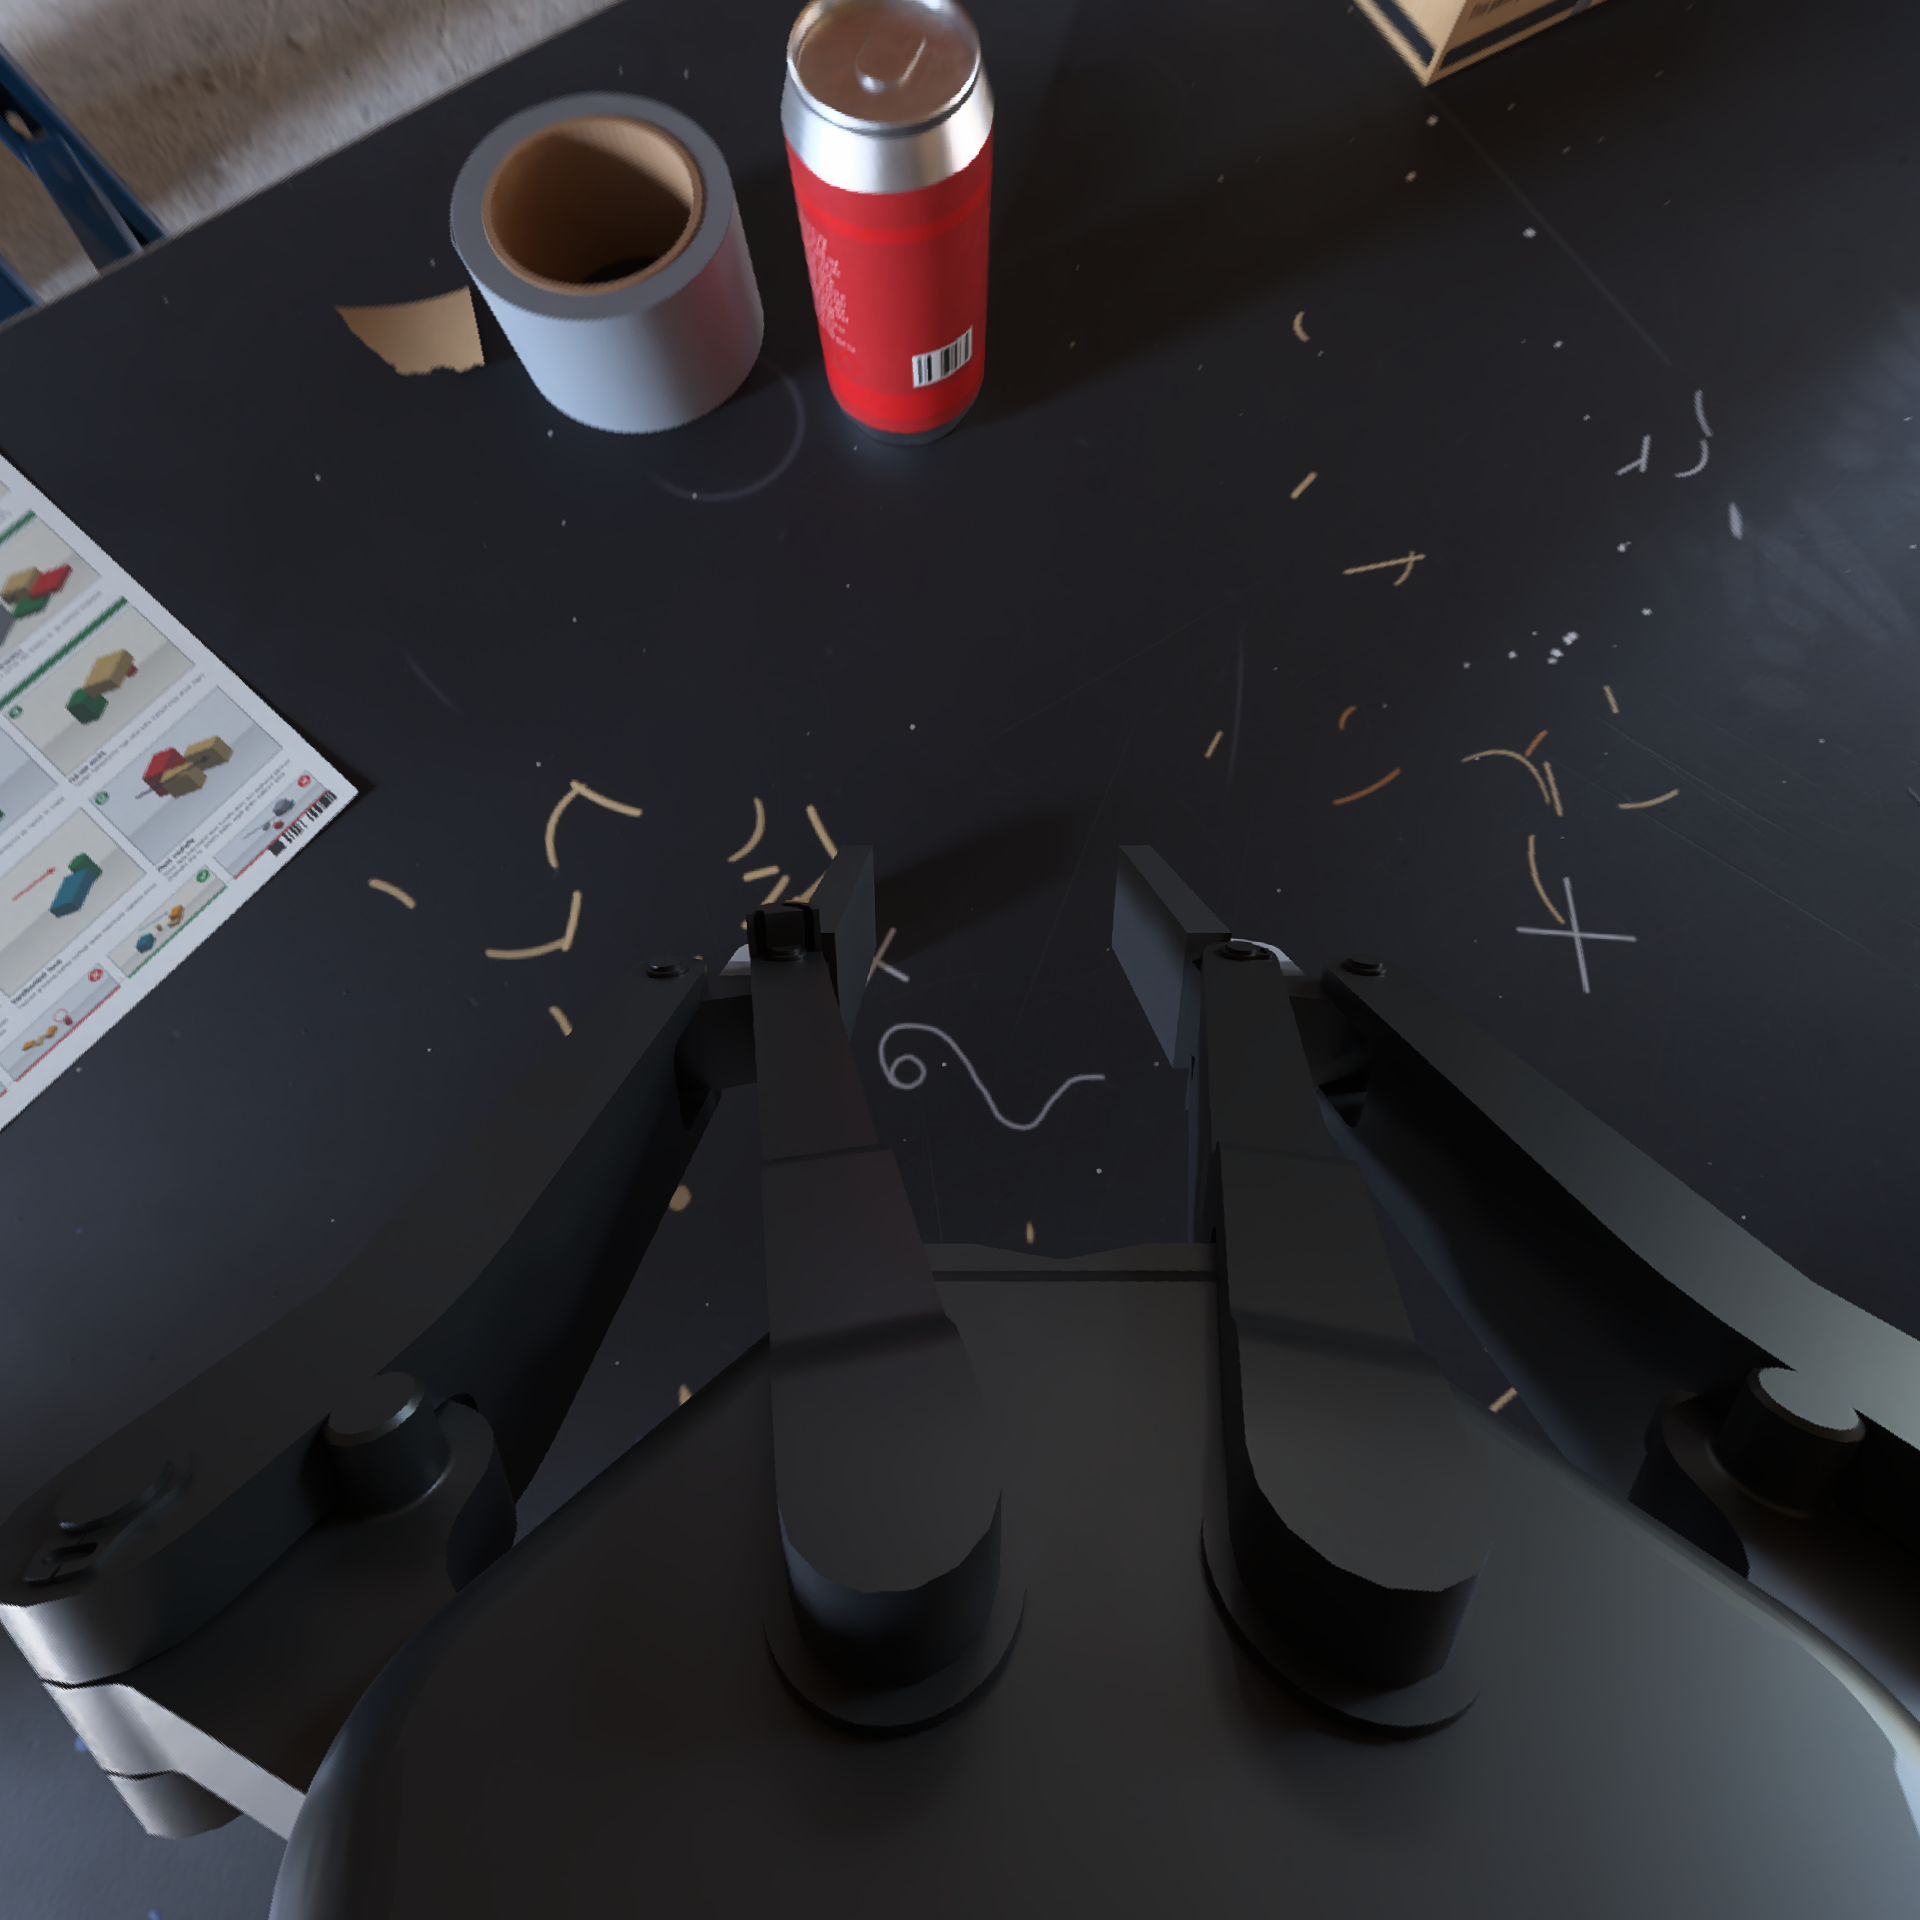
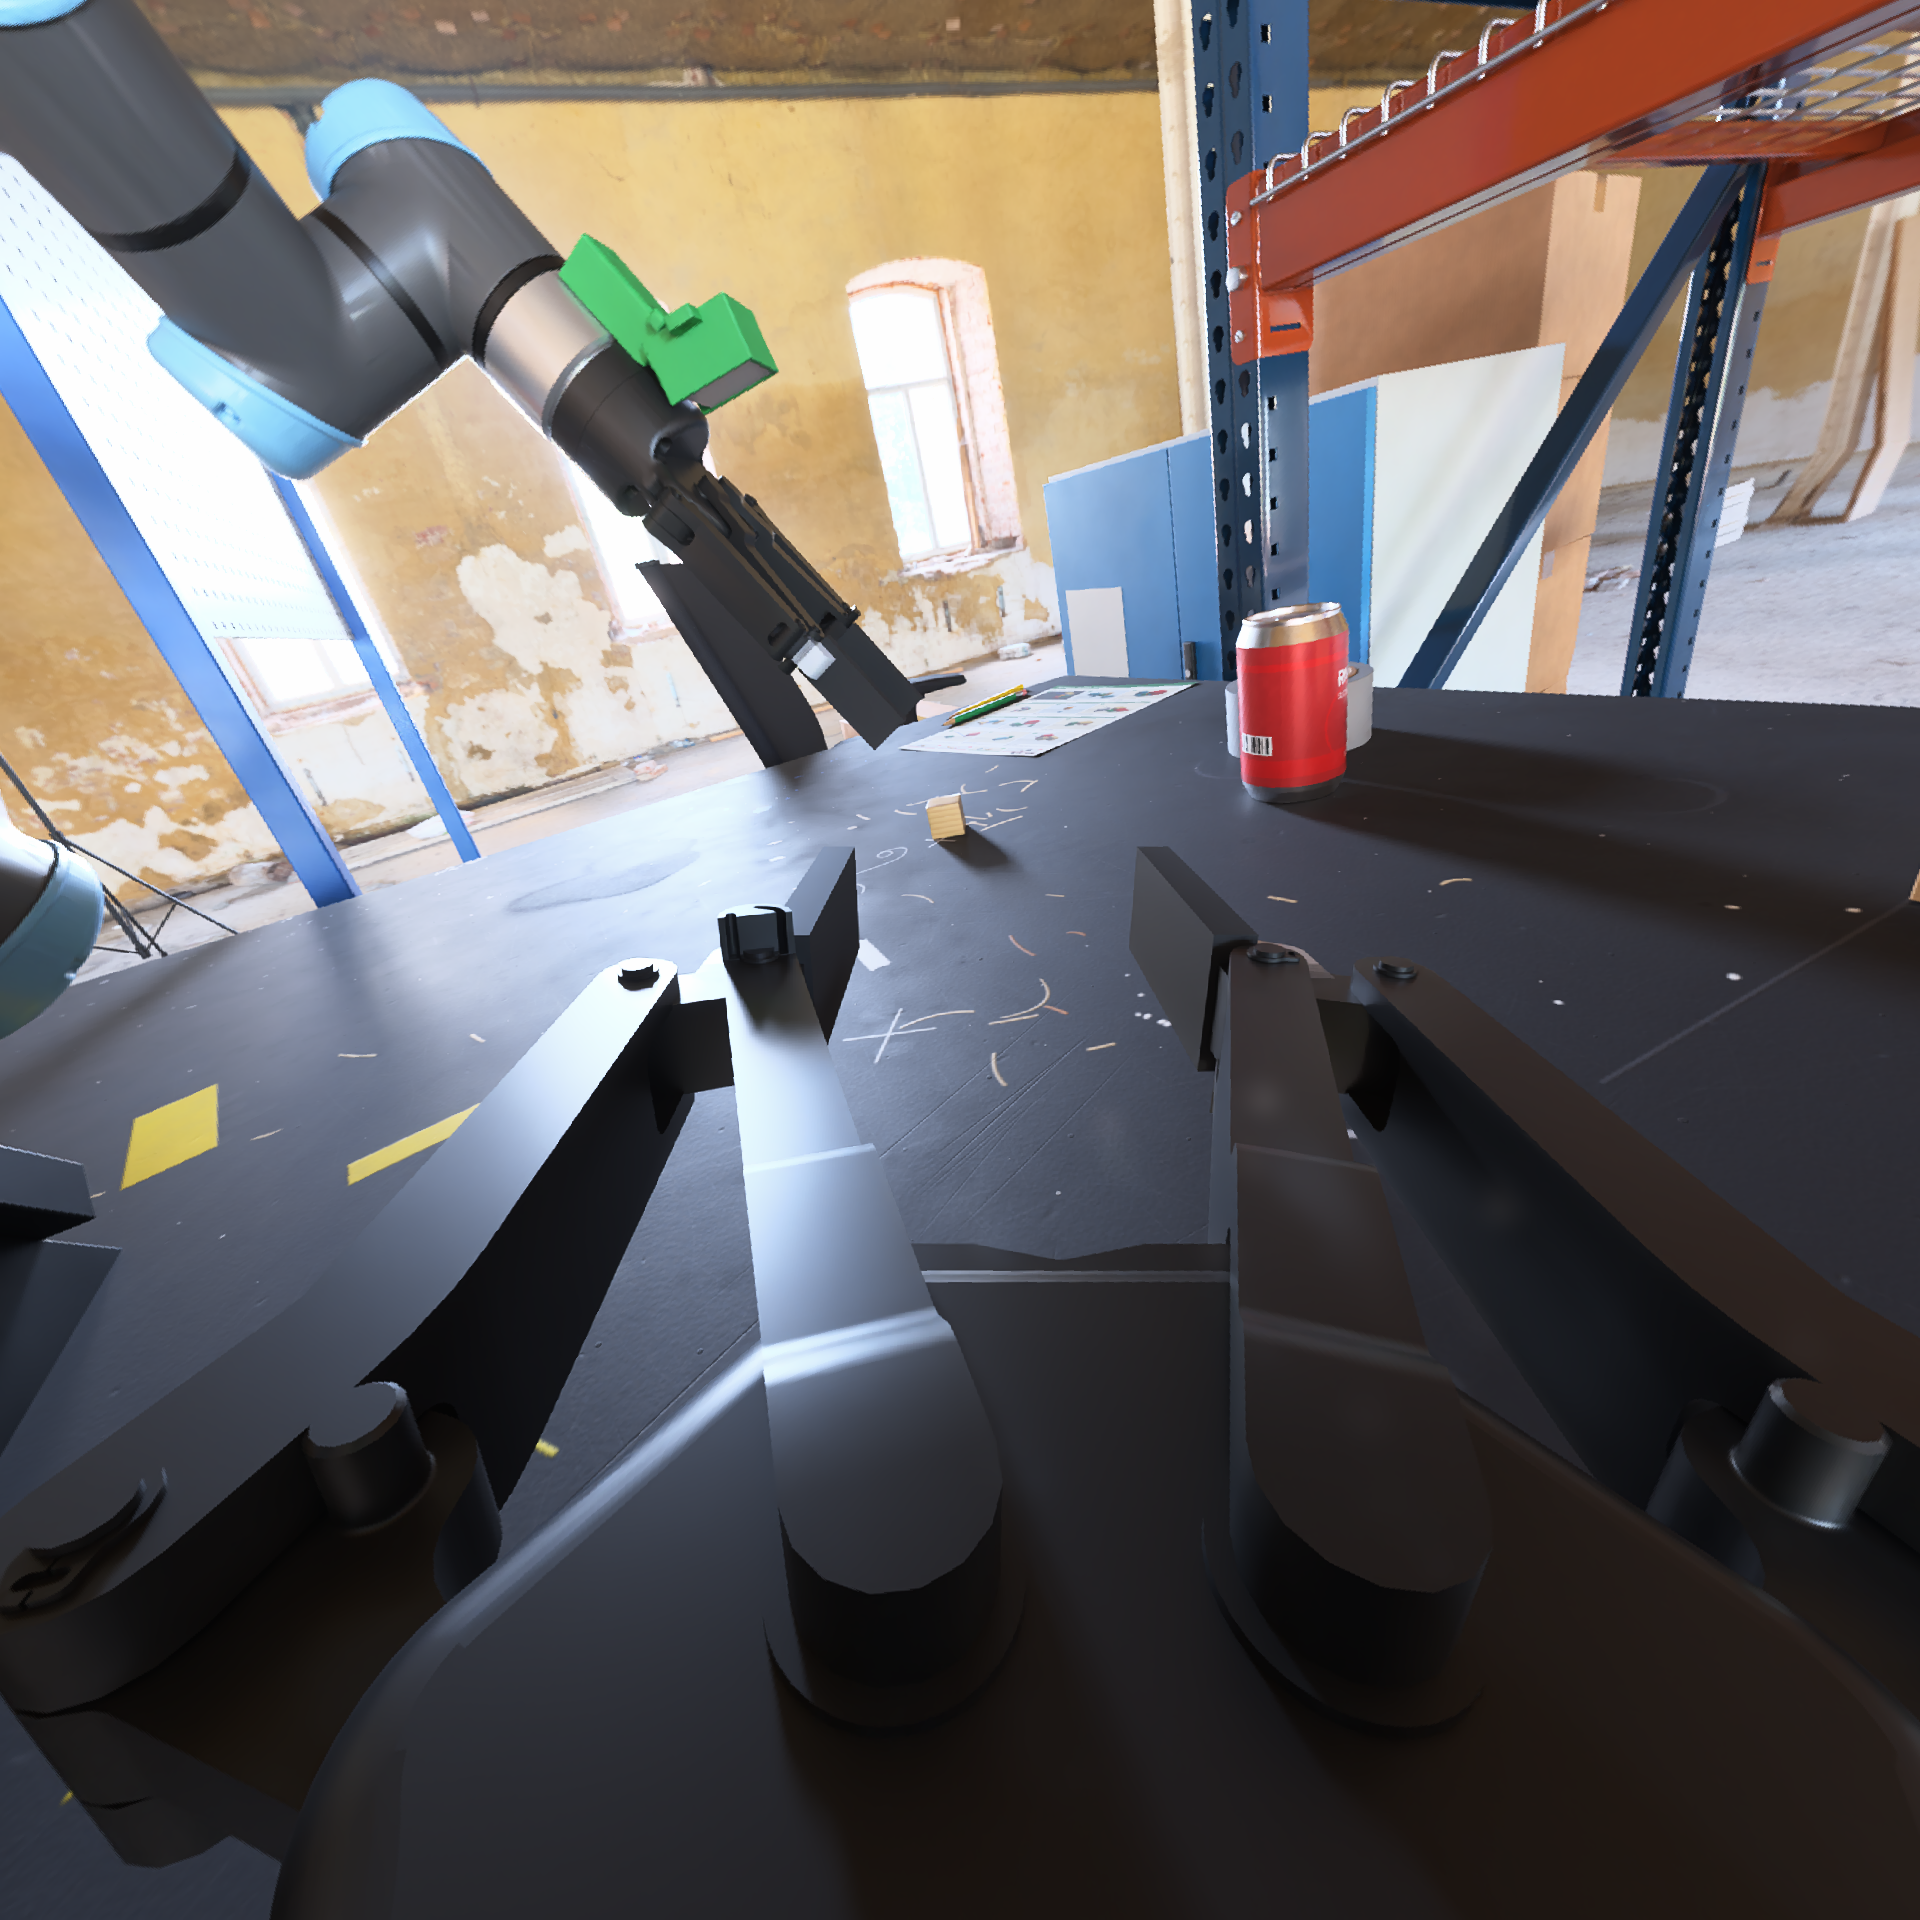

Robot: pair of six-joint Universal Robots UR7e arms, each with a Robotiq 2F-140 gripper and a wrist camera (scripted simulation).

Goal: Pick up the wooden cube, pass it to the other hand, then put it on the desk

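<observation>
Neither gripper held anything. Across the right wrist view, the left gripper hung tilted over the scuffed black desk, its spread impossible to judge from there. Just right of it, the small pale wooden cube sat on the desk, probably not yet picked up. Farther right stood the red metal can. The right gripper gaped wide, well short of the cube. In its own view, the left gripper was spread wide too.

Peeling yellow plaster walls close the room, with a bright arched window at twelve o'clock. At two o'clock stands a blue-and-orange steel pallet rack. Pale, perhaps concrete, floor spreads beyond, and daylight washes everything.
</observation>
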